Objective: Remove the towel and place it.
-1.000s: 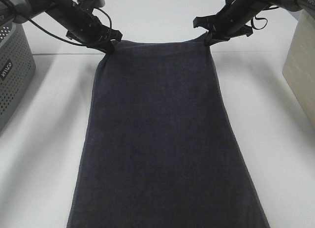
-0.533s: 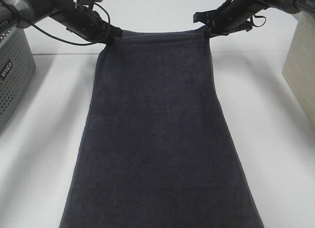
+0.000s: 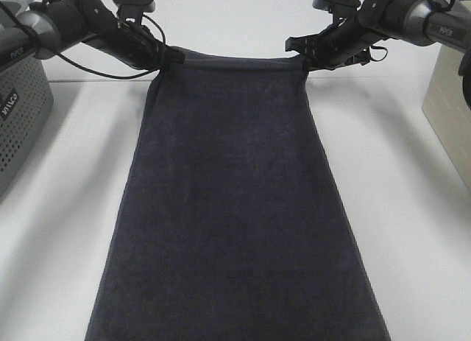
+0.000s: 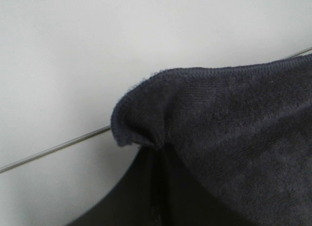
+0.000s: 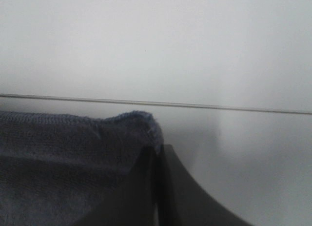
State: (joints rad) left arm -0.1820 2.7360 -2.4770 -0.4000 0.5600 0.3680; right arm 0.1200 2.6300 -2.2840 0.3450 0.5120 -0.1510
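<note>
Since a second ago both arms have pulled back, carrying the far edge of the towel [image 3: 232, 201] along and stretching it flatter between them. The left gripper [image 3: 168, 59] is clamped on the towel's far left corner, the right gripper [image 3: 307, 61] on its far right corner. The dark charcoal cloth runs down the white table [image 3: 66, 208] toward the camera, its near end probably past the frame. A grey perforated basket [image 3: 18, 113] stands at the left, a beige bin [image 3: 449, 98] at the right
</note>
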